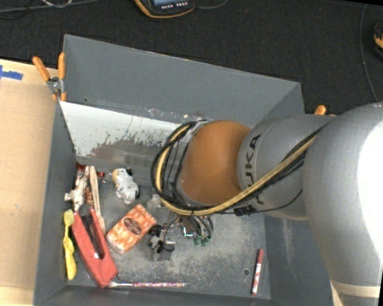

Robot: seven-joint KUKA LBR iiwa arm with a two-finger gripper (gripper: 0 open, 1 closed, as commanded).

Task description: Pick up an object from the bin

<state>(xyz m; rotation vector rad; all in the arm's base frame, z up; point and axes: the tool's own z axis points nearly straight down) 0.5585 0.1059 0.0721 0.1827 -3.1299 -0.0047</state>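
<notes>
Camera view: gripper (pixel 161 243) sits low near the bin (pixel 186 91) floor, just beside the right edge of the orange-and-white packet (pixel 130 227), left of centre. I can't tell whether it's open or closed. Nothing visibly held, so I judge grasp and lift are both left.

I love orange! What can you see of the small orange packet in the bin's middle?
The small orange rectangular packet looks like a soft wrapper with pale patches and a dark spot. It lies flat and slanted on the floor of the grey metal bin, just left of the gripper and right of a long red tool.
</notes>
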